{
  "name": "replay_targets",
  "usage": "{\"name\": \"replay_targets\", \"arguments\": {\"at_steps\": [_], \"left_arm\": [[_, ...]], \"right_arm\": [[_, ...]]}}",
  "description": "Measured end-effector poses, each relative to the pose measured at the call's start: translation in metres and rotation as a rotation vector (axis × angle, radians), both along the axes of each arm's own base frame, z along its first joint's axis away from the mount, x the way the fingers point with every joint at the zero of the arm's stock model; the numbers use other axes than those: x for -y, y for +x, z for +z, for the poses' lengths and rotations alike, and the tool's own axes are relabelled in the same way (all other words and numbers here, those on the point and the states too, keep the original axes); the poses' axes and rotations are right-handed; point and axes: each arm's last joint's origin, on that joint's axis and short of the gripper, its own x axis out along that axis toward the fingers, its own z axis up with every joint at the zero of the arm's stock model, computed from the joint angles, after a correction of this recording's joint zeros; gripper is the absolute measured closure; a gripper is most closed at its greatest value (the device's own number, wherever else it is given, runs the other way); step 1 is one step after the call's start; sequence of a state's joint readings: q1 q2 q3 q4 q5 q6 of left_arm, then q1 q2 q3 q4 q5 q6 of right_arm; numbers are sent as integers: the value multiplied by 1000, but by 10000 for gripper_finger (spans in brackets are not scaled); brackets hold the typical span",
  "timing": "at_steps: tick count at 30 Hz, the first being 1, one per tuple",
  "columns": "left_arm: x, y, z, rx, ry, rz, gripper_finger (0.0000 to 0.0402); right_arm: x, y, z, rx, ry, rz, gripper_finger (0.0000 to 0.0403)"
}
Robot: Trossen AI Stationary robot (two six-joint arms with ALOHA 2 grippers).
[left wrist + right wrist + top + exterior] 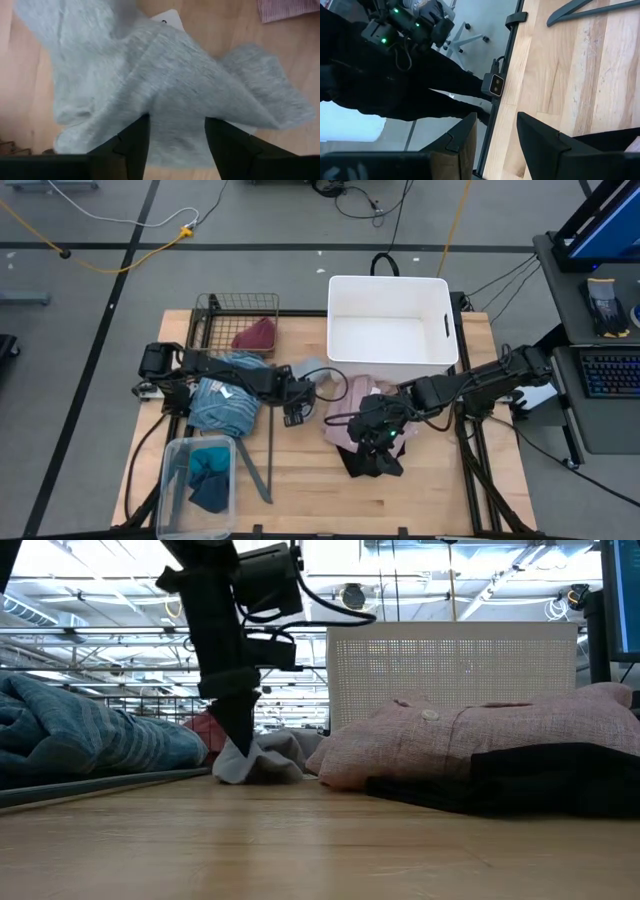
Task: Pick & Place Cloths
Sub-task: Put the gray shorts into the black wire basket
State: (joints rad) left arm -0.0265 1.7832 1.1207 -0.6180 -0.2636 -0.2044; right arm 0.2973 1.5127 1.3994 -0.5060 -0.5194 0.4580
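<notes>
The left gripper (175,145) is spreading its fingers over a grey cloth (170,80) mid-table, apparently releasing it; the right gripper (495,137), parted and empty, is hovering over the black garment (375,460).

Grey cloth (170,95), pink shirt (470,735), blue striped top (225,402), maroon piece (256,335), white tub (390,330)

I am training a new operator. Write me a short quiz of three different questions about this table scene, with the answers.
1. True or false: the white tub holds cloths.
2. Which cloth lies in the wire basket? A) maroon B) pink C) black
3. Fill in: the left gripper stands over a ____ cloth.

Key:
1. False; it looks empty.
2. A, the maroon piece.
3. Grey: the grey cloth, fingers either side of a fold.
</notes>
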Motion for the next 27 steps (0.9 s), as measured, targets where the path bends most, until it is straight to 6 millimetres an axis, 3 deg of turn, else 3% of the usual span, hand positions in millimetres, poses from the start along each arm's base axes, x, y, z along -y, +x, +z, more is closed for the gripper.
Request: {"name": "replay_targets", "arguments": {"at_steps": [5,8,11,16,18,27], "left_arm": [[0,-4,-13,27,-4,6,194],[2,-6,-15,30,-13,28,214],[7,-6,-15,35,-23,28,260],[17,-6,-15,48,-93,32,369],[22,-6,-15,50,-118,33,392],[42,-14,2,78,-260,38,400]], "right_arm": [[0,0,0,-1,1,-2,271],[1,0,0,2,-7,-12,271],[1,1,0,7,-23,-33,271],[2,1,0,9,-30,-42,271],[1,1,0,10,-30,-41,271],[1,3,2,35,-22,-42,271]]}}
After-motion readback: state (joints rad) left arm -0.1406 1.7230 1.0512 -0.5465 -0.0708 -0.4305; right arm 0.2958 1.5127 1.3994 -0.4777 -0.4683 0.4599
